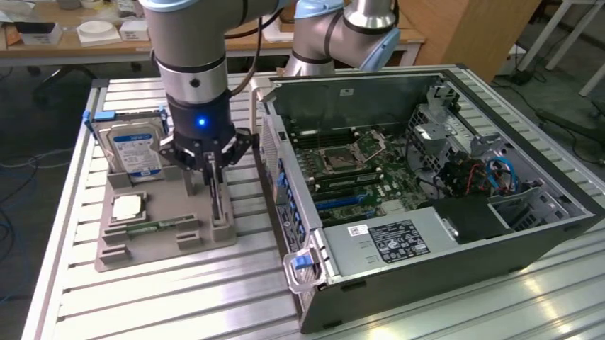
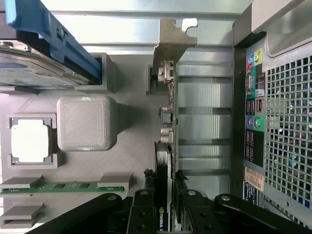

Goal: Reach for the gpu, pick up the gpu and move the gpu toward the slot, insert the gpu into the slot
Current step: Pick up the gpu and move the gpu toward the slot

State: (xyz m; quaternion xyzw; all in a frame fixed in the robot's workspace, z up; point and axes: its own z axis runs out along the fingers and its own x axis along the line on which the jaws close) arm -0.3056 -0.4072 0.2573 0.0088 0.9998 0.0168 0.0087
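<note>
Gripper (image 2: 165, 208) narrow, clamped on gpu (image 2: 163, 168); card stands on edge in grey tray (image 1: 156, 246), beside open computer case (image 1: 426, 278). Risk: tilted lift jams card in tray slots; bracket (image 2: 170, 44) snags, grip slips.

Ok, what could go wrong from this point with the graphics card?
1. The pincer sits on the graphics card well away from its metal bracket, so a lift from there might tilt the card.
2. The card stands on edge in the grey tray's holders and could snag coming out.
3. The computer case stands close beside the tray, so the card may knock its rear wall on the way over.
</note>
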